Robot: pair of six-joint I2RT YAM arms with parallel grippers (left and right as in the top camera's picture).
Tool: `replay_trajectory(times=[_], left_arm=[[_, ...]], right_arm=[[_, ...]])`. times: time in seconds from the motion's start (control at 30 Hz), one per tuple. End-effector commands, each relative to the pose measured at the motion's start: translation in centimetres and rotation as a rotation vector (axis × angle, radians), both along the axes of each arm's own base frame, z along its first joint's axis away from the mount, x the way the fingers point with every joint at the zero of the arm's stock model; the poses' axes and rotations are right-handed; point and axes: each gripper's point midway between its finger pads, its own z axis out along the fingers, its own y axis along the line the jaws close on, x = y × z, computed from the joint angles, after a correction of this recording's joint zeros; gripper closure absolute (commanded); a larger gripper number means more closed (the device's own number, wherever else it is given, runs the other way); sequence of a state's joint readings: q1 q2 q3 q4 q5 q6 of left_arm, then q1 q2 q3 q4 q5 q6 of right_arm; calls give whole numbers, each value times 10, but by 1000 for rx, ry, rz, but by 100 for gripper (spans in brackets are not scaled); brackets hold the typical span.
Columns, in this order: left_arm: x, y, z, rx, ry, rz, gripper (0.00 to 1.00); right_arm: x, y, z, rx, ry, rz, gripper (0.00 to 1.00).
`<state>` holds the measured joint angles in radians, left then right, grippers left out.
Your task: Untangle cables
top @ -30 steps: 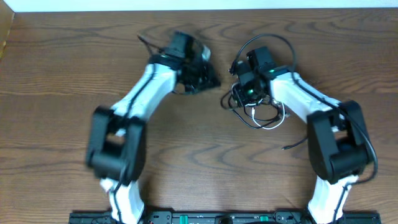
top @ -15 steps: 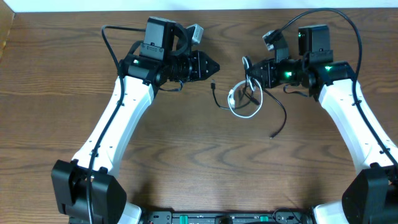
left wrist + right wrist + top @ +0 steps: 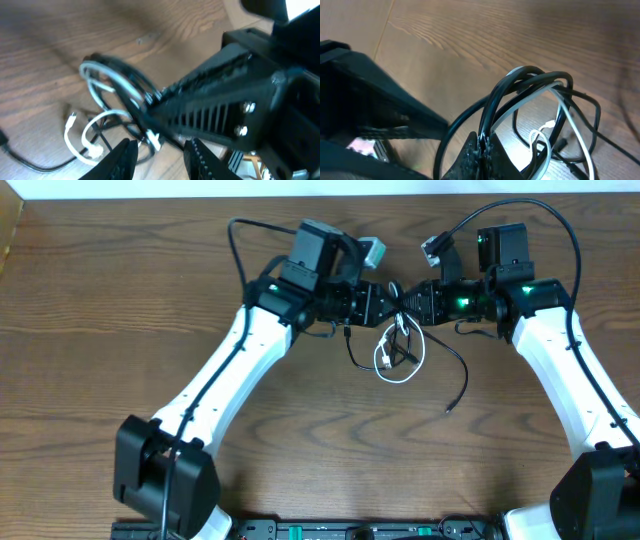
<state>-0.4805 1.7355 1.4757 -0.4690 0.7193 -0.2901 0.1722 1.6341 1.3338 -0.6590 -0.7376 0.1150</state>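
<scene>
The cables form one tangle under the two gripper tips near the table's middle. The white cable (image 3: pixel 398 376) (image 3: pixel 75 145) (image 3: pixel 536 100) hangs in a loop above the wood. The black cable (image 3: pixel 462 380) (image 3: pixel 125 85) (image 3: pixel 520 80) trails to the right with its free end hanging above the table. My right gripper (image 3: pixel 408 302) (image 3: pixel 482 146) is shut on a raised loop of the black cable. My left gripper (image 3: pixel 387 302) (image 3: pixel 160 160) faces it tip to tip, jaws apart, with a cable strand and a white plug just beyond its fingertips (image 3: pixel 122 157).
The right gripper's black body (image 3: pixel 225 110) fills much of the left wrist view, very close. The left gripper (image 3: pixel 370 100) looms at the left of the right wrist view. Thick arm cables (image 3: pixel 560 220) arch over both wrists. The table's back edge (image 3: pixel 320 195) runs along the top.
My left arm has swung right to the tangle and its jaws have parted. The right gripper has kept its hold, and the tangle has shifted slightly.
</scene>
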Motion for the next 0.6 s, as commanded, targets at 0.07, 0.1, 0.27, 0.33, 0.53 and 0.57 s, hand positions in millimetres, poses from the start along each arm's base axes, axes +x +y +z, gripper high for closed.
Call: replay_trajectory(times=[0.07, 0.1, 0.27, 0.33, 0.53, 0.57], left_arm=[[7, -6, 9, -38, -21, 12, 64], [7, -7, 9, -41, -16, 14, 64], [7, -10, -5, -19, 27, 36, 64], [9, -13, -19, -2, 64, 50, 64], [7, -16, -34, 17, 117, 56, 64], [6, -15, -36, 21, 125, 56, 65]], right_arm=[[-2, 1, 5, 24, 16, 3, 99], [-2, 0, 4, 22, 16, 2, 99], [-2, 1, 5, 23, 15, 2, 99], [-2, 1, 5, 22, 16, 1, 99], [5, -9, -1, -10, 49, -77, 99], [7, -13, -3, -22, 59, -106, 99]])
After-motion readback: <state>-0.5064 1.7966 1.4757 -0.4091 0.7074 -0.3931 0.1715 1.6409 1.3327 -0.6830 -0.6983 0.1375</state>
